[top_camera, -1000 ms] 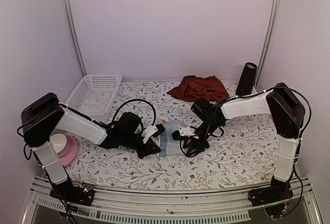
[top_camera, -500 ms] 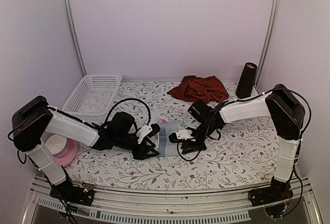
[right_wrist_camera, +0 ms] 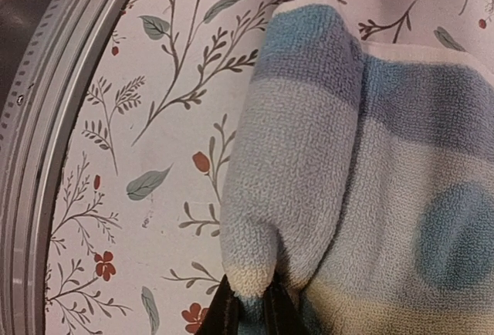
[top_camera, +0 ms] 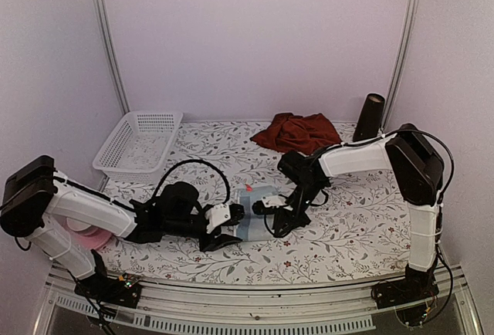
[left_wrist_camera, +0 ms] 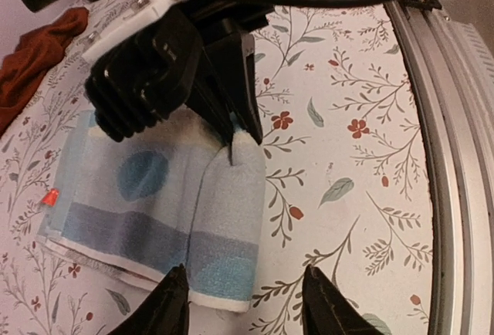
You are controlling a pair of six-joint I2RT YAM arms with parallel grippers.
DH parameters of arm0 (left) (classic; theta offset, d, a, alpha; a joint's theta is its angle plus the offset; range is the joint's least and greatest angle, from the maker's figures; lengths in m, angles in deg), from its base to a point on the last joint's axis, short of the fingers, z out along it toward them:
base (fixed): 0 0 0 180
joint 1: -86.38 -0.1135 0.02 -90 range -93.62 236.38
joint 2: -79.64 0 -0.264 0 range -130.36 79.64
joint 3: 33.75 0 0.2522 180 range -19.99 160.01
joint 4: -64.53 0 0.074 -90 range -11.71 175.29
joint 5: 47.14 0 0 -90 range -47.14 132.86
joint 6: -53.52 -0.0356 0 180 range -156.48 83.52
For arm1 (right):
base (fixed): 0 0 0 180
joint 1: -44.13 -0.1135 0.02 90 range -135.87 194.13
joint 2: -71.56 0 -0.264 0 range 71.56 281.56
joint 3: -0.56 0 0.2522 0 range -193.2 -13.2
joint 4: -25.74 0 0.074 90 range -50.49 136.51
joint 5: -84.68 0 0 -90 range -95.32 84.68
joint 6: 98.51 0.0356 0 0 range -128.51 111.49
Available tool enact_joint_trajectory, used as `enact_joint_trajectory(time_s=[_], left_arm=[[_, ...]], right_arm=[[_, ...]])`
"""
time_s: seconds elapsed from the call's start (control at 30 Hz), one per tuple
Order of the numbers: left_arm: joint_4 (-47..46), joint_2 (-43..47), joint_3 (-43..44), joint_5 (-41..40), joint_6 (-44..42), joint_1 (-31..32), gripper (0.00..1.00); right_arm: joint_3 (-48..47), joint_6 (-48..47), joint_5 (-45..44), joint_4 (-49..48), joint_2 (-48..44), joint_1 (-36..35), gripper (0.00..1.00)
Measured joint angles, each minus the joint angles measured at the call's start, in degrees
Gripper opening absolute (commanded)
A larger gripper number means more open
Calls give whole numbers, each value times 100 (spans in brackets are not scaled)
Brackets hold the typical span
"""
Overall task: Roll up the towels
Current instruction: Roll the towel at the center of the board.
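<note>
Fingers (right_wrist_camera: 224,316) of the right gripper (right_wrist_camera: 248,312) are pinching a folded-over edge of the checked towel (right_wrist_camera: 370,157); the left gripper (left_wrist_camera: 245,304) is hovering with its fingers spread apart, holding nothing, just at the towel's edge; the checked towel is lying flat on the flowery table (top_camera: 347,227) between both grippers; the red towel (top_camera: 297,130) is sitting crumpled at the back, well apart.
</note>
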Motion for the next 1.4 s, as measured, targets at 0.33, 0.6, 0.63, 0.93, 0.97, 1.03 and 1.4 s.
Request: enact_joint_trajectory(time_s=[0.33,0.6,0.63,0.93,0.97,1.03,1.4], left_arm=[[-131,-339,9,-361,-468,365,45],[-225,-389,11,-398,-693,525,46],[-240,-420,15,-431,-702,542,46],[-251,-1001,238,-883,-743,745,44],[-251,-1029,260,-922,-743,756,43],[-251,-1099,313,-1049,-743,776,43],[-234,-1331,514,-1565,-728,802,16]], right_arm=[[-249,-354,490,1003,251,105,8],[-278,-361,568,1158,273,238,9],[-289,-361,570,1167,273,249,9],[-297,-343,581,1182,282,262,10],[-297,-341,581,1185,282,262,10],[-297,-341,581,1187,284,262,10],[-297,-341,577,1189,284,262,10]])
